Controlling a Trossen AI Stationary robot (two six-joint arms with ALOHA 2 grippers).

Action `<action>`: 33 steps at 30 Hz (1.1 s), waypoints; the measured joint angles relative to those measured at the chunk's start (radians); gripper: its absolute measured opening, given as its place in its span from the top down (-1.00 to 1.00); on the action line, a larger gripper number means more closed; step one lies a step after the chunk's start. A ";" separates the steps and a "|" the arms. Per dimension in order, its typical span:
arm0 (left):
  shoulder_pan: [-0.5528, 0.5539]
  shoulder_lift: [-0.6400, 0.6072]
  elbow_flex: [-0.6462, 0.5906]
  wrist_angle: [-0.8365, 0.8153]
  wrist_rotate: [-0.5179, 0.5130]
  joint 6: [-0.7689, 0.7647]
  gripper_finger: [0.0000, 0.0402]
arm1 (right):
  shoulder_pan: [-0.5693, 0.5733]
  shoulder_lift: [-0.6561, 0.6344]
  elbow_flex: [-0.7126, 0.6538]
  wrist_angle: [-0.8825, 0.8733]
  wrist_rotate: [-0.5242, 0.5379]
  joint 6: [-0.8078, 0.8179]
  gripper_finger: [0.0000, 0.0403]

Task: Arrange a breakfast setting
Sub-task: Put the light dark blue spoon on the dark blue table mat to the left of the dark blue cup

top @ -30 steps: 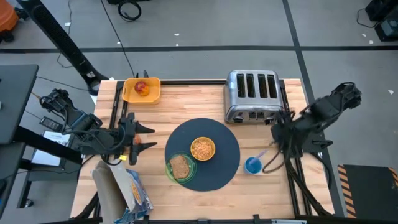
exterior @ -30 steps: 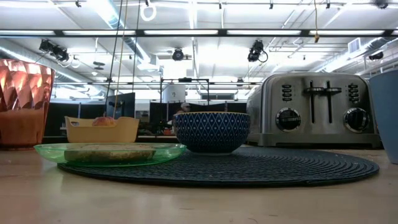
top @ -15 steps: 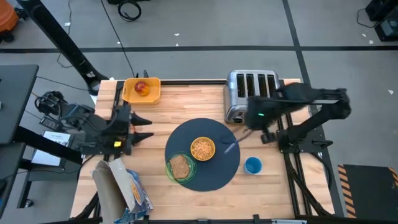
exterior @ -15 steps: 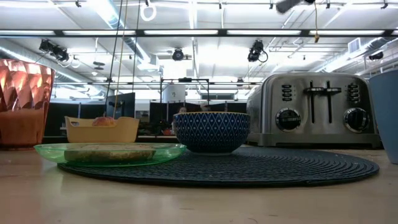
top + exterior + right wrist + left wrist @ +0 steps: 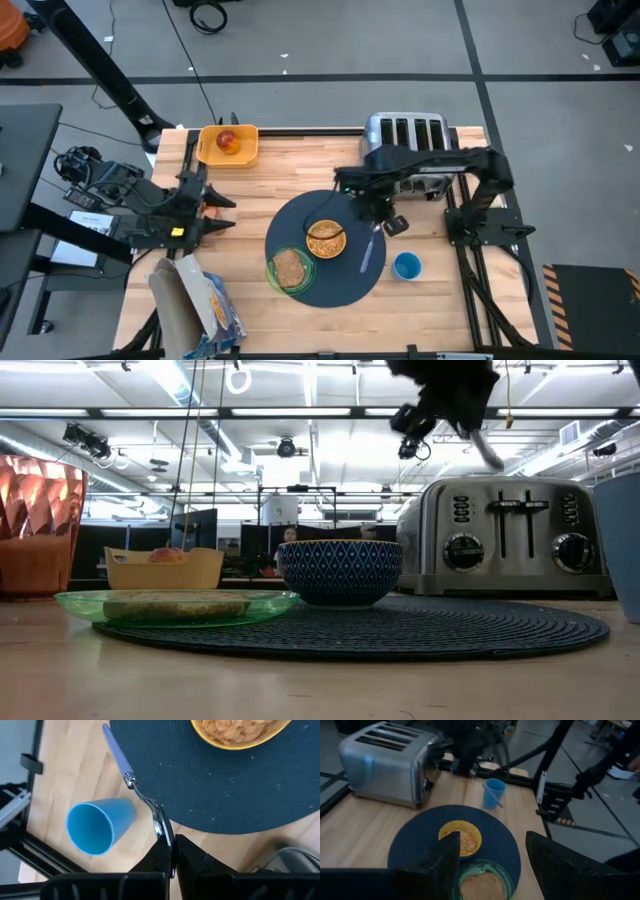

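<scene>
A spoon (image 5: pixel 131 777) is being held clamped in the right gripper (image 5: pixel 171 851) above the dark mat (image 5: pixel 345 275), right of the cereal bowl (image 5: pixel 325 239), while the left gripper (image 5: pixel 215 211), seemingly parted, is being kept left.

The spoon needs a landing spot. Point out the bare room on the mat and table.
The right gripper holds the spoon above the mat. Free: the mat's right side, between the yellow bowl and the blue cup; also bare wood between the tray and the toaster. Crowded: the mat's lower left, where the green plate sits against the bowl.
</scene>
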 joint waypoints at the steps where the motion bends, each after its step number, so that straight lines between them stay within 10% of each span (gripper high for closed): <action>1: 0.000 0.000 0.000 -0.001 0.010 -0.001 -0.15 | 0.001 0.019 0.000 0.000 0.004 -0.003 0.92; 33: 0.000 -0.072 0.000 -0.043 0.028 0.036 -0.15 | -0.127 0.326 -0.045 0.114 -0.113 -0.315 0.93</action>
